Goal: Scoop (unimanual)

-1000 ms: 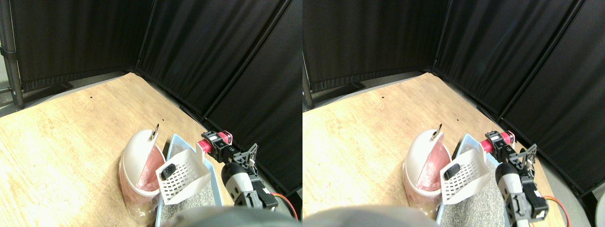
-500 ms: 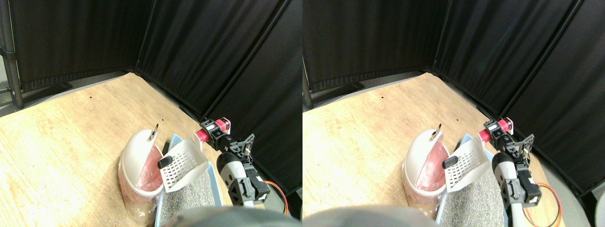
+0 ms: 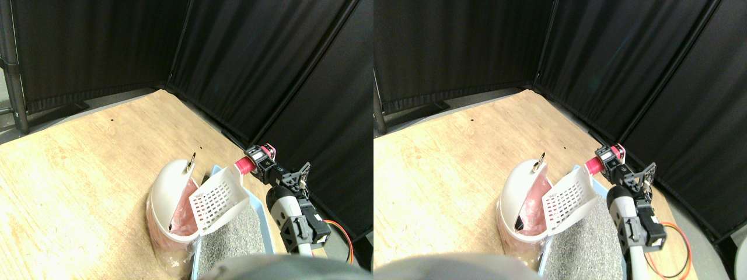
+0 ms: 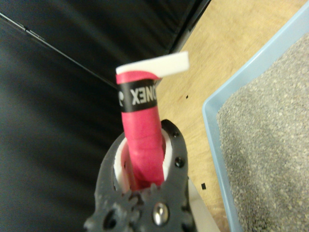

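The right gripper (image 3: 261, 162) is clamping the litter scoop's pink-wrapped handle (image 4: 141, 140). The slotted scoop (image 3: 217, 196) is tilting ahead of it over the white bin's rim (image 3: 156, 221), above the blue litter tray's edge (image 3: 255, 204). Open plywood floor (image 3: 87, 157) is lying beyond.

A lab test bay: black curtain panels (image 3: 257, 64) fence a bare plywood floor (image 3: 87, 157).

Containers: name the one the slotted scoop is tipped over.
The white domed bin with the pink liner; the scoop tilts over its opening, not the blue litter tray.
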